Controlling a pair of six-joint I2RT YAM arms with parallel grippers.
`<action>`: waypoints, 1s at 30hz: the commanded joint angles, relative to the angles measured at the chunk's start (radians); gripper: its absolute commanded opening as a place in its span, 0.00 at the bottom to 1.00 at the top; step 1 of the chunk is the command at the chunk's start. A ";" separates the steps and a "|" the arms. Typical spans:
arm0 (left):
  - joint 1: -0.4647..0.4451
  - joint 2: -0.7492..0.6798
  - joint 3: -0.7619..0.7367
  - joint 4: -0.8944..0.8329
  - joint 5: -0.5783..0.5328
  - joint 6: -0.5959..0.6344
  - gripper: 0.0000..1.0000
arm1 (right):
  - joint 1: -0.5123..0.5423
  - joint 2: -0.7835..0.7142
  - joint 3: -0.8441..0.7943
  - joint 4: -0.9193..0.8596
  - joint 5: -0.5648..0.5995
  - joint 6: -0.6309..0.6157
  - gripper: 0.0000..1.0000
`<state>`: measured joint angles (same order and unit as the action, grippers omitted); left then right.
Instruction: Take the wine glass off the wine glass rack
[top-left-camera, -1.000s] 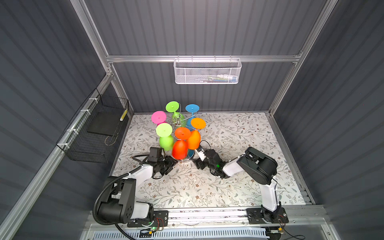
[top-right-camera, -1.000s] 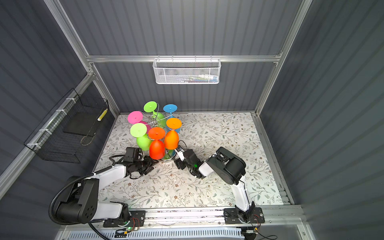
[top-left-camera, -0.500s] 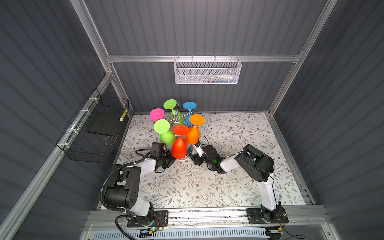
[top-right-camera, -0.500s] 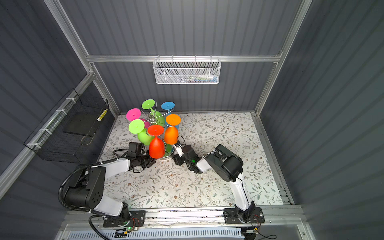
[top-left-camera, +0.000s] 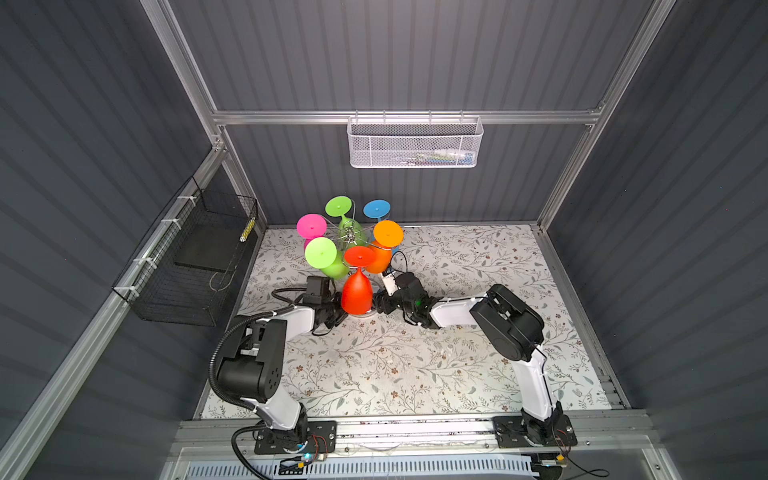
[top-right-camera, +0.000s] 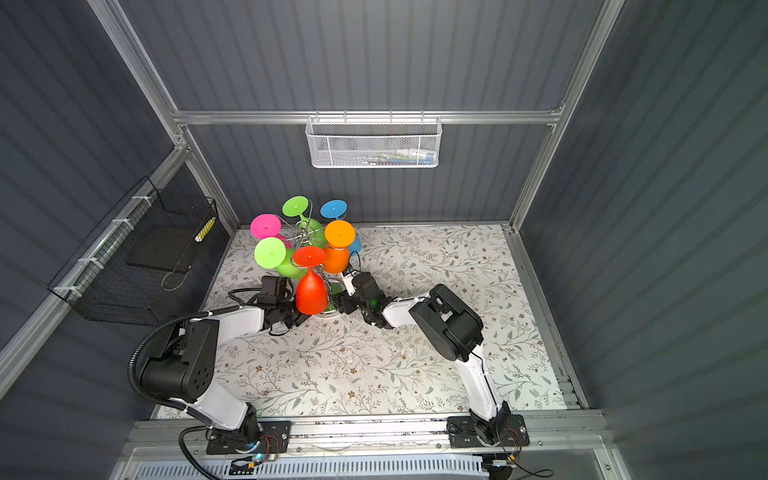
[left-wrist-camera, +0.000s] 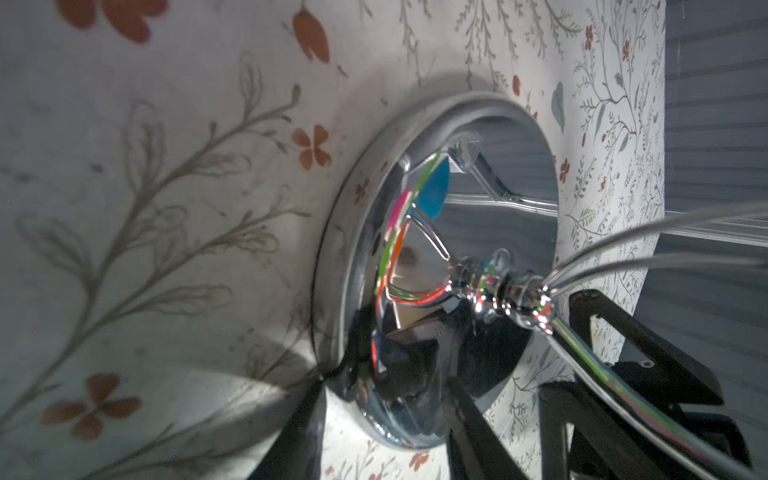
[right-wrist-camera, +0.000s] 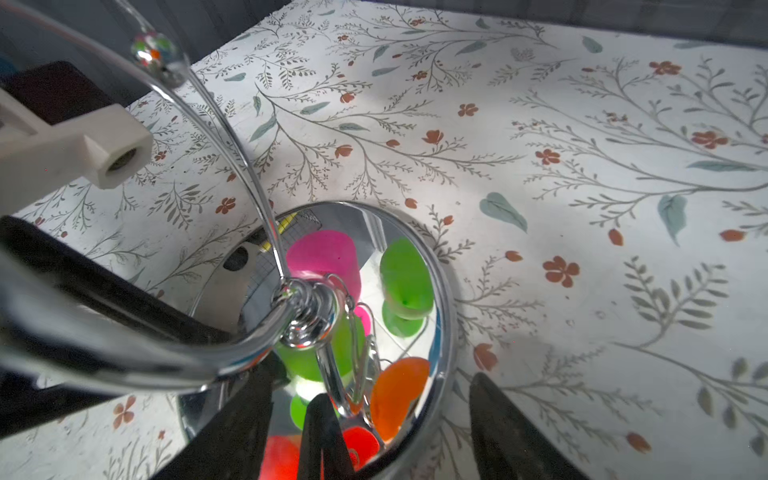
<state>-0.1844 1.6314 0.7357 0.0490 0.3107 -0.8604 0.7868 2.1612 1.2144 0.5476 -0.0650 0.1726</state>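
Wine glass rack (top-left-camera: 351, 237) is being shown at the back left of the floral mat (top-left-camera: 415, 357) in both top views. It is fully loaded: red wine glass (top-left-camera: 356, 293), orange wine glass (top-left-camera: 380, 261), front green wine glass (top-left-camera: 321, 252), rear green wine glass (top-left-camera: 339, 206), pink wine glass (top-left-camera: 311, 226) and blue wine glass (top-left-camera: 376, 209) are all being carried bowl-down on its arms, with the red one hanging nearest the robot. Left gripper (top-left-camera: 337, 312) is being shown low at the mirror base (left-wrist-camera: 347, 249) from the left, with its fingers (left-wrist-camera: 303, 432) either side of the base rim; whether the rim is being clamped or only straddled cannot be told. Right gripper (top-left-camera: 381, 305) is being shown low at the base from the right. Its jaws are being held wide apart, released, with one finger over the mirror and the other finger (right-wrist-camera: 503, 424) over the mat, clear of the rim. Nothing is being grasped by it.
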 joint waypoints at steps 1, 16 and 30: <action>-0.004 0.041 0.021 -0.047 -0.045 0.035 0.47 | -0.003 0.033 0.031 -0.055 -0.010 0.035 0.75; -0.003 0.097 0.055 -0.032 -0.064 0.037 0.47 | -0.003 0.094 0.130 -0.101 0.008 0.128 0.71; 0.002 0.171 0.108 -0.033 -0.066 0.058 0.46 | -0.003 0.140 0.235 -0.166 0.019 0.165 0.70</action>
<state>-0.1772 1.7359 0.8478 0.0662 0.2535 -0.8295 0.7666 2.2807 1.4223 0.3973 -0.0235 0.3191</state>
